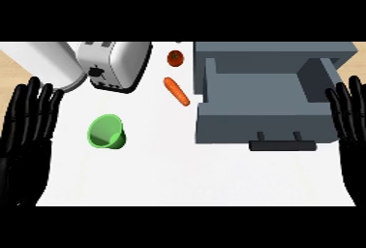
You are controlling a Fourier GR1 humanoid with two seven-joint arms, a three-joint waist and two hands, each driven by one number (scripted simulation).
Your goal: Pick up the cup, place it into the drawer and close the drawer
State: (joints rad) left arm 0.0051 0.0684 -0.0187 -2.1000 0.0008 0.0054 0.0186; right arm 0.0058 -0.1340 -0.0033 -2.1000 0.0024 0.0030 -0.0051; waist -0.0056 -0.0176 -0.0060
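Note:
A green cup (pixel 108 131) stands on the white counter, left of centre, its mouth facing up. To its right a grey drawer (pixel 214 114) is pulled out of its cabinet, open and with nothing inside, a dark handle (pixel 282 144) at its front. My left hand (pixel 27 127) rests open at the left edge, fingers up, a little left of the cup. My right hand (pixel 351 116) rests open at the right edge, beside the drawer's right wall. Neither hand touches anything.
A silver toaster (pixel 111 64) stands at the back left, with a pale rounded object (pixel 46 60) beside it. An orange carrot (pixel 175 91) and a red tomato (pixel 175 58) lie between the toaster and the drawer. Bare counter (pixel 178 179) stretches across the front.

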